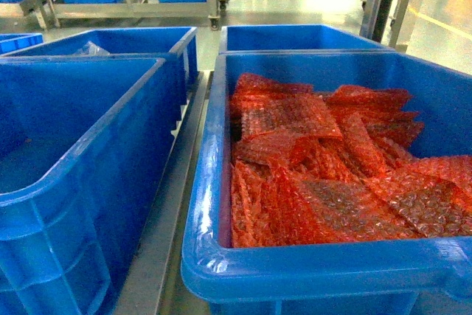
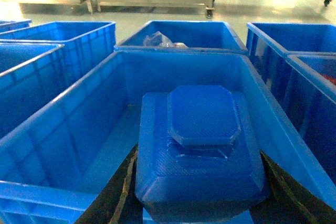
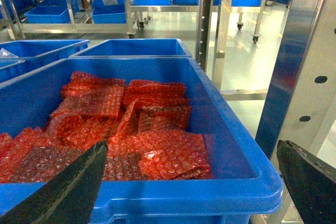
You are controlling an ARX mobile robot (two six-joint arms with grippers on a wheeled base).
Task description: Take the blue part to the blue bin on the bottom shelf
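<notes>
In the left wrist view, the blue part (image 2: 202, 145), a ribbed block with an octagonal top, fills the space between the dark fingers (image 2: 123, 192) of my left gripper (image 2: 202, 195), which is shut on it. It hangs over the near end of a large blue bin (image 2: 79, 129) whose floor shows nothing else; the head view shows this bin (image 1: 74, 145) on the left. My right gripper (image 3: 191, 150) stands wide open above the near rim of another blue bin (image 3: 226, 129), with nothing between its fingers. Neither gripper shows in the head view.
The right-hand bin (image 1: 214, 182) holds several sheets of red bubble wrap (image 1: 317, 160). More blue bins (image 1: 295, 35) stand behind, one with a clear plastic bag (image 2: 157, 39). A metal rack upright (image 3: 299, 77) rises just right of the right gripper. Wheeled shelving (image 1: 133, 5) stands across the aisle.
</notes>
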